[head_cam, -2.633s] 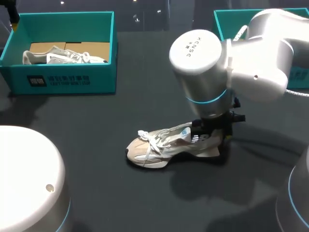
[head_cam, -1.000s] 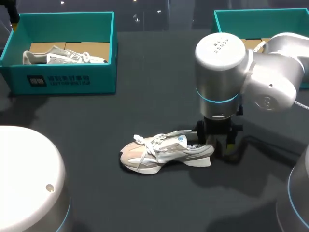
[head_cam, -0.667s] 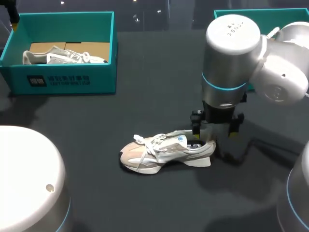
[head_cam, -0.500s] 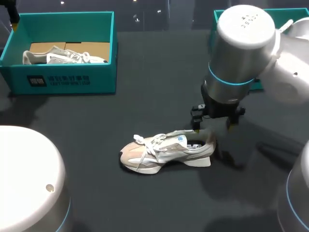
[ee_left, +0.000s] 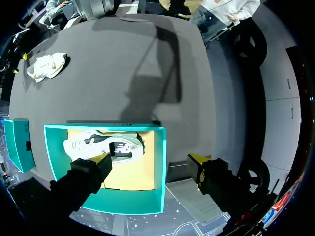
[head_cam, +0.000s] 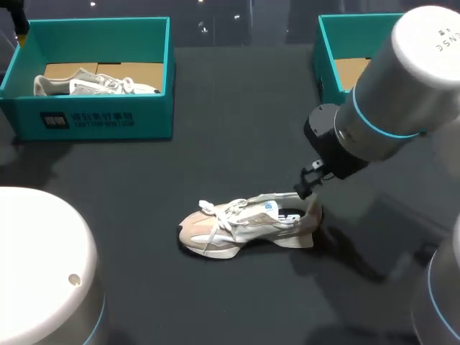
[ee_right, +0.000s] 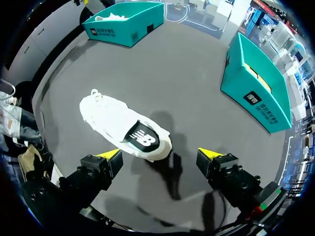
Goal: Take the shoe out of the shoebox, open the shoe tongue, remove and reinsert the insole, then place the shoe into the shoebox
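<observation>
Since sneaker (head_cam: 244,226) lay on table (head_cam: 215,151), out of right shoebox (head_cam: 325,68), you had step one done; tongue, insole and reboxing looked left. Your right gripper (ee_right: 160,160) hung released near heel; left gripper (ee_left: 150,162) released over left shoebox (head_cam: 100,118).

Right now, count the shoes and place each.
2. One shoe lies on the table by the right end effector; the other sits in the left shoebox. The right shoebox is partly hidden.
</observation>
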Robot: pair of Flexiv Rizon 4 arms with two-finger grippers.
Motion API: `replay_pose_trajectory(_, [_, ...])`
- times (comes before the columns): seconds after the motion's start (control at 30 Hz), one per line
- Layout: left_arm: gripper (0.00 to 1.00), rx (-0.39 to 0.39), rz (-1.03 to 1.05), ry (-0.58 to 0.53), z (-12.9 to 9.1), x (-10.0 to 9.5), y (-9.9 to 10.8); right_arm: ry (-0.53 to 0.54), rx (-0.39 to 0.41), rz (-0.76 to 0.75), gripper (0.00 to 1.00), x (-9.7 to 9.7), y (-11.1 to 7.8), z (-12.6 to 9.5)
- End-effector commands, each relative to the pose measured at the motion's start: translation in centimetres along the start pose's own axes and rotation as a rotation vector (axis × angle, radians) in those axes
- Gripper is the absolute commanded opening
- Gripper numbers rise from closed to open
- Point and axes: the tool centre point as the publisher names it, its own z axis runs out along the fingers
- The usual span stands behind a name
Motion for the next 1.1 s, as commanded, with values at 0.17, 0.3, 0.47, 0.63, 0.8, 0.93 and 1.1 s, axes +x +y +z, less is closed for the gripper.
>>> replay_pose_trajectory(0.17, [1.0, -0.001, 0.0, 0.001, 0.0, 0.0, -0.1, 0.338, -0.559, -0.317, 1.0, -5.5, -3.8, 0.0])
replay_pose_trajectory(0.3, [1.0, -0.001, 0.0, 0.001, 0.0, 0.0, -0.1, 0.448, -0.658, -0.418, 1.0, -7.6, -4.9, 0.2])
replay_pose_trajectory(0.47, [1.0, -0.001, 0.0, 0.001, 0.0, 0.0, -0.1, 0.547, -0.696, -0.492, 1.0, -8.4, -5.3, -0.4])
replay_pose_trajectory(0.63, [1.0, -0.001, 0.0, 0.001, 0.0, 0.0, -0.1, 0.547, -0.696, -0.492, 1.0, -8.4, -5.3, -0.4])
replay_pose_trajectory(0.8, [1.0, -0.001, 0.0, 0.001, 0.0, 0.0, -0.1, 0.595, -0.893, -0.545, 1.0, -10.0, -6.0, 0.8])
replay_pose_trajectory(0.93, [1.0, -0.001, 0.0, 0.001, 0.0, 0.0, -0.1, 0.627, -1.011, -0.538, 1.0, -11.4, -7.1, 1.9])
replay_pose_trajectory(1.1, [1.0, -0.001, 0.0, 0.001, 0.0, 0.0, -0.1, 0.631, -1.057, -0.527, 1.0, -11.9, -7.6, 3.2])
